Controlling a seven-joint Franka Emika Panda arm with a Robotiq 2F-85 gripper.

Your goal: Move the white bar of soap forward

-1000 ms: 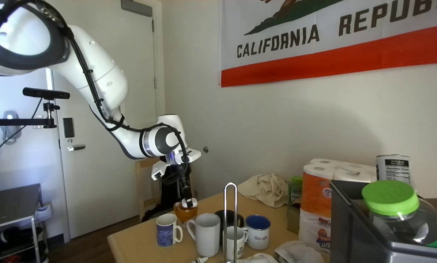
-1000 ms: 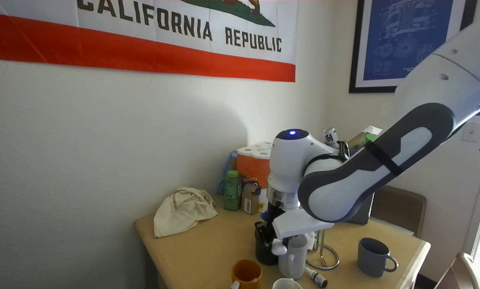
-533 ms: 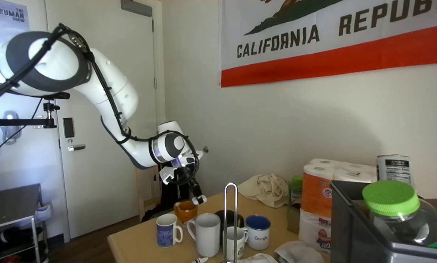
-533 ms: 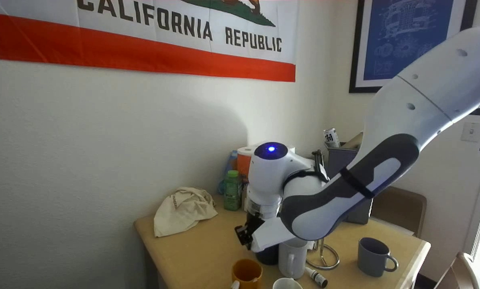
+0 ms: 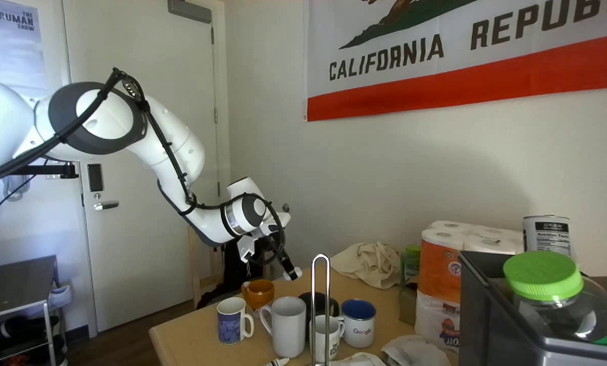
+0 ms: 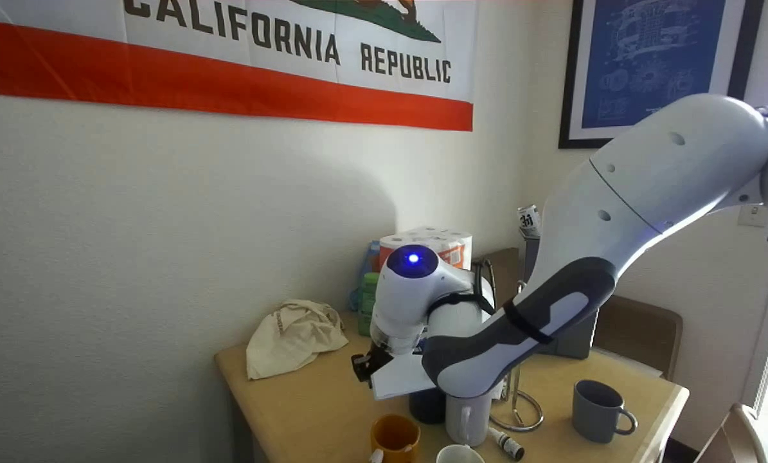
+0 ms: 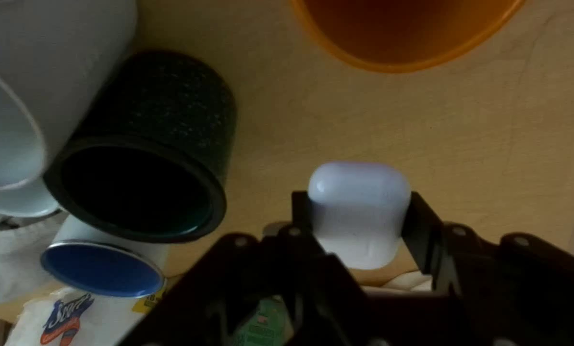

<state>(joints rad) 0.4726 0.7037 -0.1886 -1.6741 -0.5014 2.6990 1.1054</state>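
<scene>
The white rounded bar of soap (image 7: 361, 235) sits between the black fingers of my gripper (image 7: 359, 211) in the wrist view, pressed on both sides. In an exterior view the soap (image 5: 294, 274) is at the tip of the gripper (image 5: 290, 270), which tilts toward the right and holds it above the tan table (image 5: 191, 333), past the orange mug (image 5: 258, 293). In an exterior view the gripper (image 6: 366, 366) shows only partly, and the soap is hidden behind the arm and the white wrist plate.
A dark speckled mug (image 7: 171, 96) stands close beside the gripper. A tall light mug (image 5: 289, 325), a blue-patterned mug (image 5: 230, 323), a Google mug (image 5: 359, 325) and a wire stand (image 5: 320, 264) stand nearer. A cloth bag (image 6: 294, 341) and paper rolls (image 5: 438, 284) stand along the wall.
The arm has lowered and swung the gripper away from above the orange mug, rightward in one exterior view and leftward in the other. The gripper has tilted, carrying the soap. The mugs have not moved.
</scene>
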